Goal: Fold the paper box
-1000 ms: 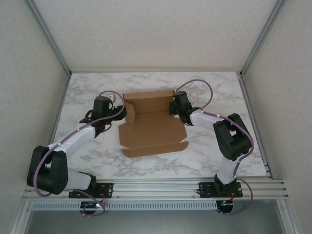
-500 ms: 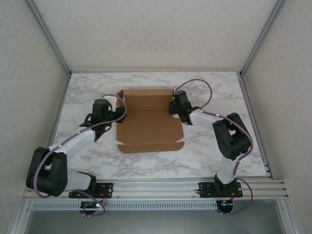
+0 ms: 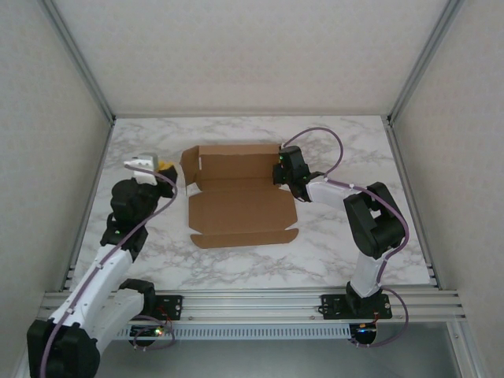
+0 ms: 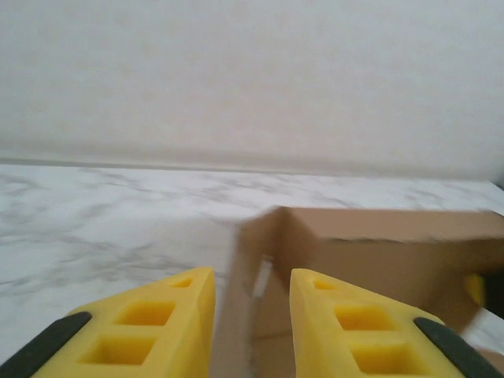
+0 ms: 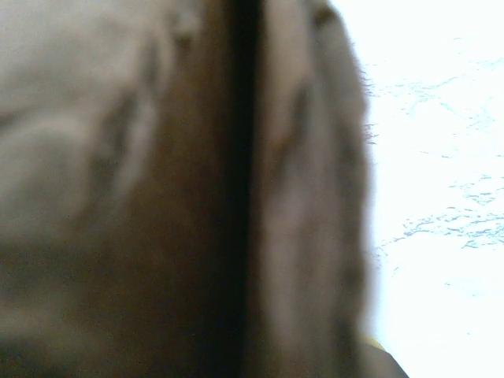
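The paper box (image 3: pixel 236 206) is a brown cardboard sheet lying mid-table, with its rear wall and left side flap (image 3: pixel 189 169) raised and its front flap flat. My left gripper (image 3: pixel 157 166) hovers a little left of that flap, clear of it. In the left wrist view the yellow fingers (image 4: pixel 181 303) stand apart around the left gripper (image 4: pixel 252 273), with nothing between them and the box (image 4: pixel 378 252) ahead. My right gripper (image 3: pixel 278 175) sits at the box's right rear corner, shut on the cardboard there. Blurred cardboard (image 5: pixel 157 197) lies close against the right wrist camera.
Marble tabletop (image 3: pixel 150 252) surrounds the box, with room on the left, front and right. Aluminium frame posts (image 3: pixel 94 157) and pale walls bound the table. The right arm's purple cable (image 3: pixel 323 134) loops above the box's right rear corner.
My left arm has drawn back to the left, off the box's left edge, with its fingers narrowing. The box has swung from skewed to square. The right gripper has stayed put.
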